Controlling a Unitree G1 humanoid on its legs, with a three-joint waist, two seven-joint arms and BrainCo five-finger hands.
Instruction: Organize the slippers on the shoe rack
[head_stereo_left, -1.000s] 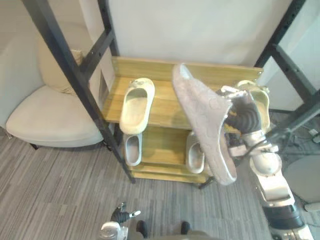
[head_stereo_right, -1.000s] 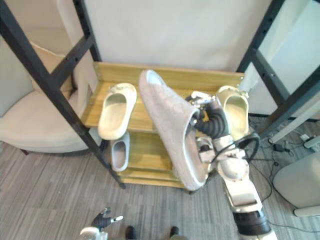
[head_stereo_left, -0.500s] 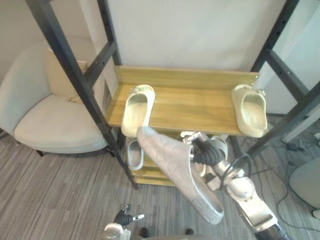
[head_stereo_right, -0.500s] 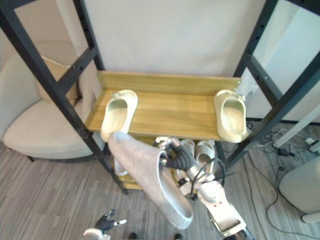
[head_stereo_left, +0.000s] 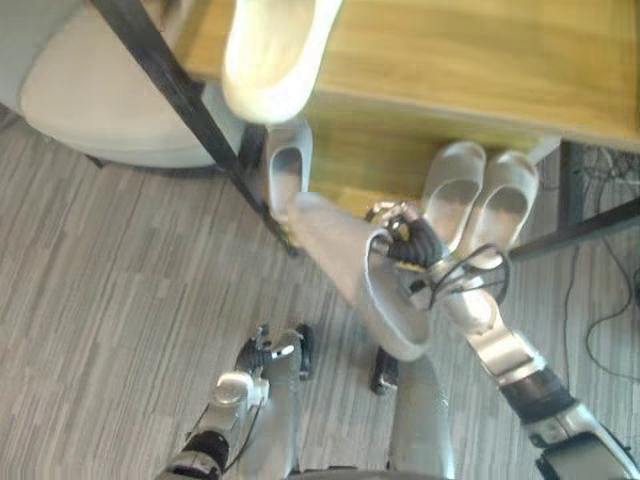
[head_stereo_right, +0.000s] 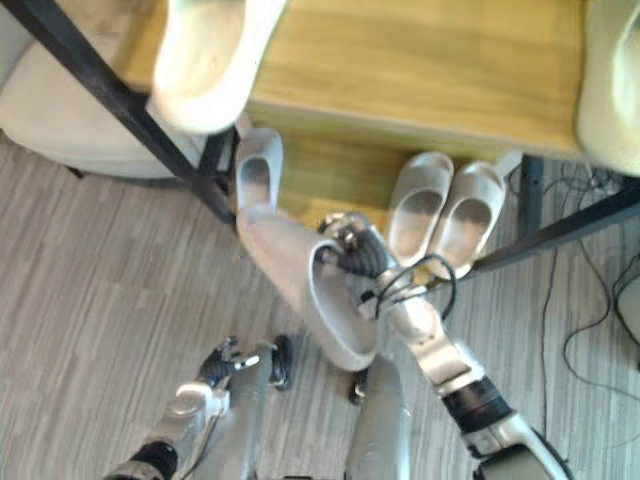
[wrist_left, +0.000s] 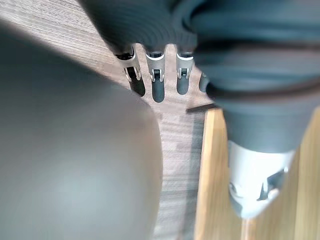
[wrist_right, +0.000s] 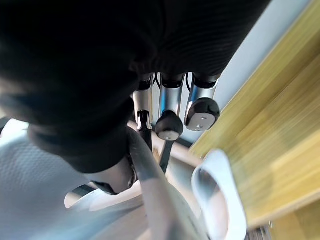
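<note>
Right robot hand grips a grey slipper by the rim, down in front of the rack. Left robot hand hangs low, fingers relaxed.

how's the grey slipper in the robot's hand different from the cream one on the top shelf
The grey slipper is gripped in the right hand, lifted and tilted on edge. The cream slipper lies flat, opening up, on the top shelf, and nothing holds it. Both are open-heeled slippers.
</note>
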